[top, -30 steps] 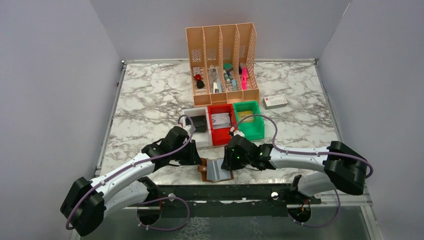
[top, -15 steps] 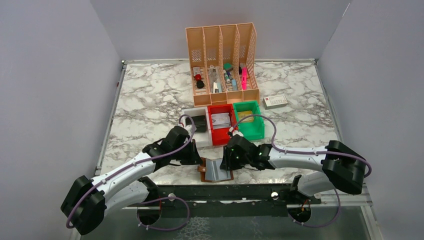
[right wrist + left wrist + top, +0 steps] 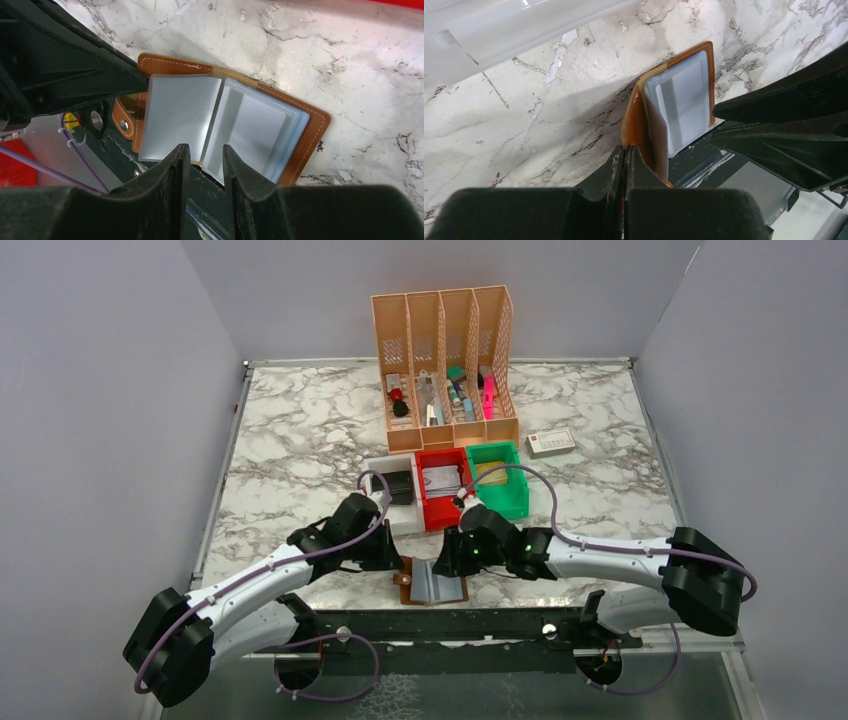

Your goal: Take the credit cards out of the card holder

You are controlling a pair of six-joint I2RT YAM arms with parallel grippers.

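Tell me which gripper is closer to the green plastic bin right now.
Right. The right gripper is on the near side of the green plastic bin, slightly left; the left gripper is farther left, by the white plastic tray.

Card holder point(image 3: 436, 582) on table point(image 3: 300, 440) btwn left claw point(image 3: 625, 152) & right claw point(image 3: 206, 148), bins point(image 3: 445, 518) behind.

The card holder point(image 3: 312, 131) looks like smooth tan leather with a slight sheen, pale stitching along its edge and a shiny metal snap point(image 3: 123, 125) on its strap. Inside it, the sleeves point(image 3: 182, 115) are frosted, half-clear plastic, smooth and softly glossy. The table point(image 3: 300, 440) under the card holder has a polished white marble look with grey veins. Just behind the card holder, the white bin point(image 3: 524, 30) is glossy moulded plastic; the rack point(image 3: 450, 435) further behind is matt beige plastic lattice.
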